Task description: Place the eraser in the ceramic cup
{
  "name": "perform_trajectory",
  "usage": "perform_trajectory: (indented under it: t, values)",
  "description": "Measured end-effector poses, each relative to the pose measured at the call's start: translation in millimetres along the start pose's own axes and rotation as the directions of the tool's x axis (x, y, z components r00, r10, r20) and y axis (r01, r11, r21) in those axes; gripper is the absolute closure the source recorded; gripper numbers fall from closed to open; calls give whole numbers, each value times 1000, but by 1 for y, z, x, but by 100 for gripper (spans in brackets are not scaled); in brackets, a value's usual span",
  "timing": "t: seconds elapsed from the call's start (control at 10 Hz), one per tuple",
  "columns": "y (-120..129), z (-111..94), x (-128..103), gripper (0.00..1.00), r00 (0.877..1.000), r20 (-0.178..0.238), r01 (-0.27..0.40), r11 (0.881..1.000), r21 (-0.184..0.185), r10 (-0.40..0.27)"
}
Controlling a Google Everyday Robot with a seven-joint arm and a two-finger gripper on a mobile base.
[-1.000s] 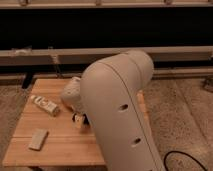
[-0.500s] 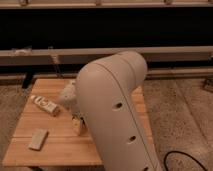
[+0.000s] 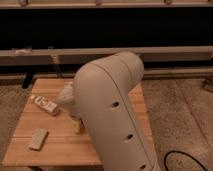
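Note:
My big white arm (image 3: 112, 110) fills the middle of the camera view and hides the right-middle part of the wooden table (image 3: 60, 150). The gripper (image 3: 76, 121) reaches down to the tabletop at the arm's left edge, just right of the long white printed packet (image 3: 45, 104). The black eraser and the white ceramic cup are hidden behind the arm or out of view. I cannot tell whether the gripper holds anything.
A flat tan block (image 3: 38, 138) lies near the table's front left corner. A long rail (image 3: 165, 51) and a dark wall run behind the table. A black cable (image 3: 172, 159) lies on the speckled floor at the lower right.
My arm has swung left and now shows more of the table's right side, and the gripper has shifted left toward the packet. The packet and the tan block have not moved.

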Motion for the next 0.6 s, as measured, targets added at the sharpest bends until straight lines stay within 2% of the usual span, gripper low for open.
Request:
perform_trajectory:
  t: [0.4,0.6]
  values:
    - [-4,-2,1,76,1000,3,-13,1000,3,13]
    - [-3,-4,0,94,1000,5,-12,1000,2,12]
